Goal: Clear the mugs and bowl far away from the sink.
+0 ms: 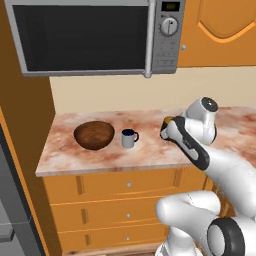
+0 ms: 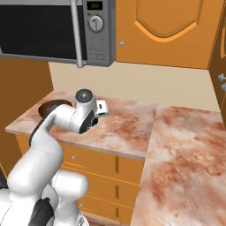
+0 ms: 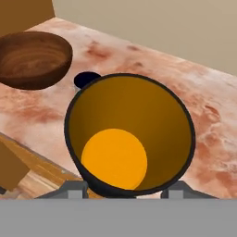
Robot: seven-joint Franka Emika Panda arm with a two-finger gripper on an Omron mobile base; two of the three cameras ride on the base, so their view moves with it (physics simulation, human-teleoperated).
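The bowl [image 1: 93,135] and pale mug [image 1: 129,138] sit on the counter [image 1: 70,155], while the gripper [image 3: 122,190] pinches the black mug [image 3: 129,134] (seemingly the last to place).

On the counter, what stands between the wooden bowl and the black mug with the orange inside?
The pale mug with navy inside stands between the wooden bowl and the black mug. The left base view shows this best; in the hand view its dark rim peeks out behind the black mug.

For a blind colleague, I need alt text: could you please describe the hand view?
A black mug with an orange inside fills the foreground, its open mouth facing the camera. Behind it on the marbled counter sit a brown wooden bowl and the dark rim of a second mug.
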